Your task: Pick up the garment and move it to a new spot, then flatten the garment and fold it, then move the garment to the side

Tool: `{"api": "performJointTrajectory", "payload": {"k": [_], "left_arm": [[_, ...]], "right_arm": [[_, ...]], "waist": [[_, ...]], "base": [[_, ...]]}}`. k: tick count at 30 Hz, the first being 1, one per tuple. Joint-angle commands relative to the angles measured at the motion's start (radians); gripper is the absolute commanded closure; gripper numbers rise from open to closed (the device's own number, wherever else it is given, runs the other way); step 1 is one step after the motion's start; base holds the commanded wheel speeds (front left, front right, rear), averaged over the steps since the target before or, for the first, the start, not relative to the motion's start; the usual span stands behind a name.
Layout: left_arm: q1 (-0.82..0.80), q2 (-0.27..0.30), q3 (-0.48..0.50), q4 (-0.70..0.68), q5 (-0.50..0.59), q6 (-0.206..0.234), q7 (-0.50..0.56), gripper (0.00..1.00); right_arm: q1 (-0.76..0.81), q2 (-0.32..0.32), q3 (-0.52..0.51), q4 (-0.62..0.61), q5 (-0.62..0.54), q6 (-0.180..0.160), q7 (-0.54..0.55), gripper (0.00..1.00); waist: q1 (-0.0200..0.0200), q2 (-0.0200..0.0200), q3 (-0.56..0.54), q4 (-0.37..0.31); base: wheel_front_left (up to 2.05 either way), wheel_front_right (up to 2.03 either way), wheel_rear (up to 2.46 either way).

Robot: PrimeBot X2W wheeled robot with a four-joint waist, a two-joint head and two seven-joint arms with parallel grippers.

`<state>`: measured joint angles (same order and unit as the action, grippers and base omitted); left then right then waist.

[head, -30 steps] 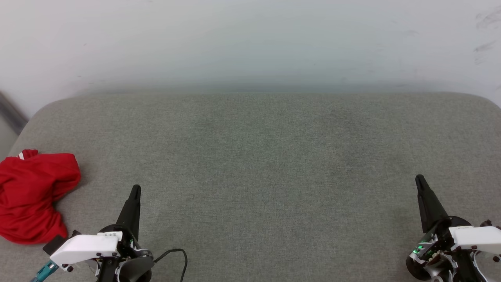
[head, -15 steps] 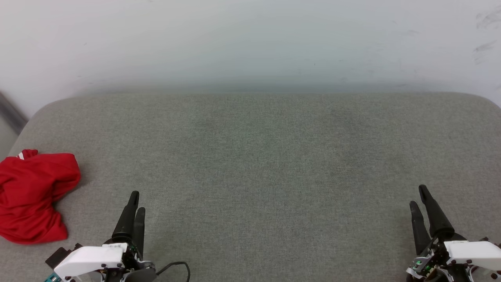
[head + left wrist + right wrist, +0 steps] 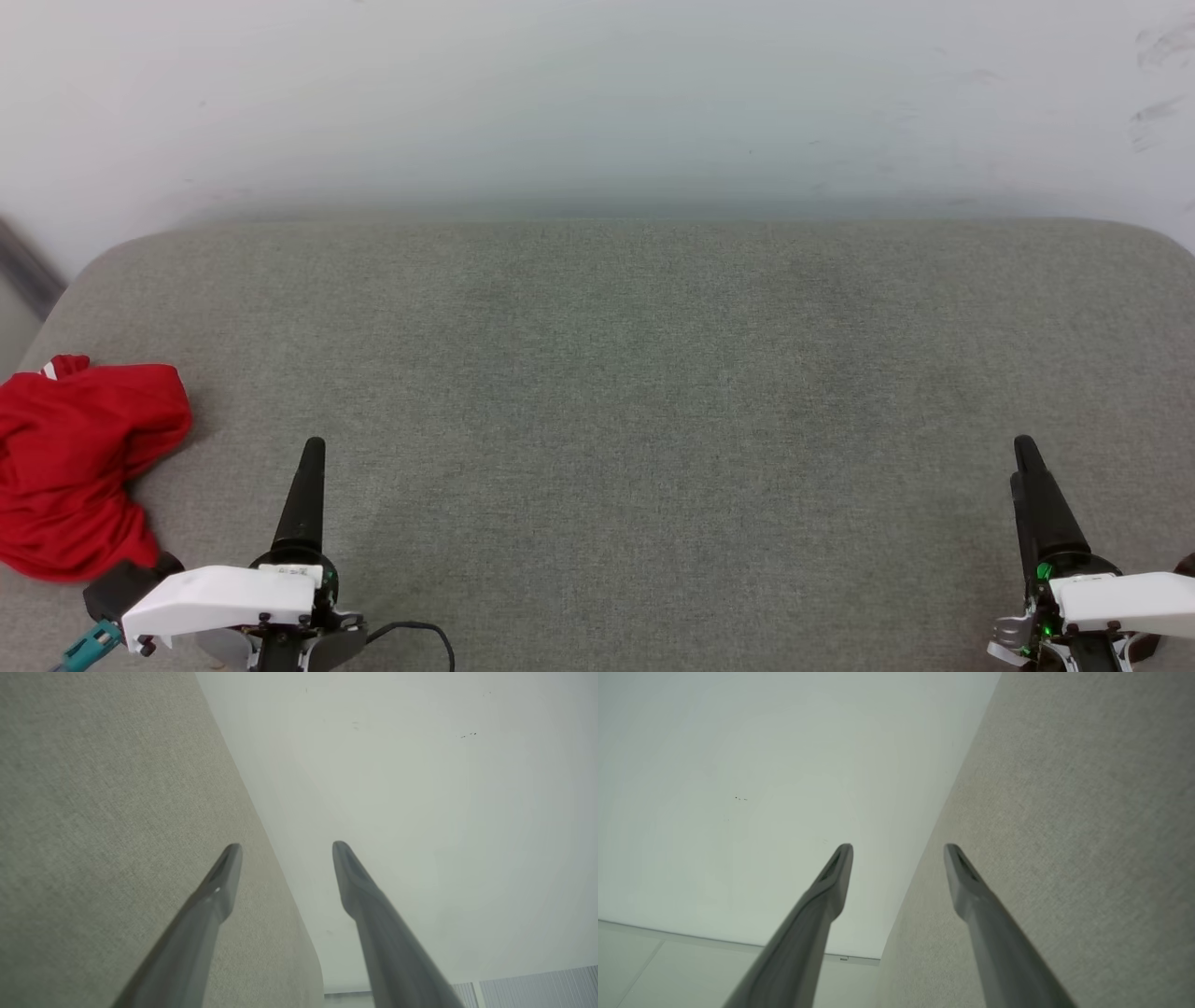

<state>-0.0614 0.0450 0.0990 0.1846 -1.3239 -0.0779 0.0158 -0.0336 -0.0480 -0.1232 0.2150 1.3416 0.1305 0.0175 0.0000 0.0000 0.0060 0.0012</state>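
While the garment [image 3: 75, 467] lies crumpled in a red heap at the middle left of the head view, hard by the left edge of the grey fabric-covered tabletop [image 3: 635, 373], both arms wait empty at the bottom of the frame. A sliver of white trim shows at the top of the heap; any print is hidden in the folds. The left pincer [image 3: 313, 453] stands at the lower left, its tips pointing up the frame and clear of the cloth, though the dark wrist housing behind it sits just beside the shirt's lower hem. The right pincer [image 3: 1025, 448] stands at the far lower right, near the right border and well apart from the shirt. From the head camera each pair of fingers lines up edge-on as a single dark spike, but the left wrist view shows its fingers [image 3: 219, 891] spread wide with nothing between them, and the right wrist view shows its fingers [image 3: 831, 886] parted just as far, also gripping nothing. Between the two arms the tabletop runs bare across the whole centre of the frame. Its far edge crosses the upper third from side to side and meets a pale wall [image 3: 597, 93], curving down into rounded corners at the upper left and upper right. A thin black cable [image 3: 420, 630] loops on the cloth surface at the bottom, just right of the left arm.
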Motion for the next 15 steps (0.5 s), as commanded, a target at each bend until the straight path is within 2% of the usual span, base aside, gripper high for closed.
{"api": "performJointTrajectory", "payload": {"k": [1,15], "left_arm": [[-0.005,0.003,-0.007,-0.031,0.047,0.006,-0.01,0.0],[0.013,0.004,-0.075,-0.093,0.37,0.093,-0.065,0.0]], "right_arm": [[-0.004,-0.003,-0.002,-0.03,-0.042,0.0,-0.01,0.0],[0.027,-0.004,0.022,-0.132,-0.348,0.0,-0.065,0.0]], "waist": [[0.0,0.0,0.0,0.0],[0.0,0.0,0.003,0.002]], "base": [[0.0,0.0,0.0],[0.0,0.0,0.0]]}}
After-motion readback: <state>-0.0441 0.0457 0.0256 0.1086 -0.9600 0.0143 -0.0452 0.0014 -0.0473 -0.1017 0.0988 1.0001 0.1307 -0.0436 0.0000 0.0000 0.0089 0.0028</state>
